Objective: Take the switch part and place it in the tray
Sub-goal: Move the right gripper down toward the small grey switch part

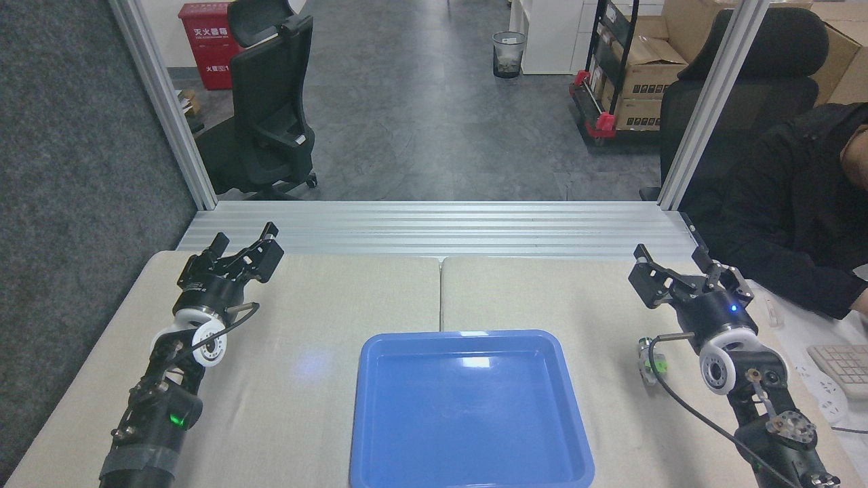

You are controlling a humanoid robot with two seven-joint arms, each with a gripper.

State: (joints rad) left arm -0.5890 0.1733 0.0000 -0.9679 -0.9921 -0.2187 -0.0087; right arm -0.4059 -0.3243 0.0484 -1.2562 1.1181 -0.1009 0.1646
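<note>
Lying beside the right arm, switch part (649,360) seems white-grey, green-clipped.

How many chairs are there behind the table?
2. One black chair stands on the floor at the far left, beside the red box. The other chair is at the far right, partly hidden by a metal post. More may be out of view.
</note>
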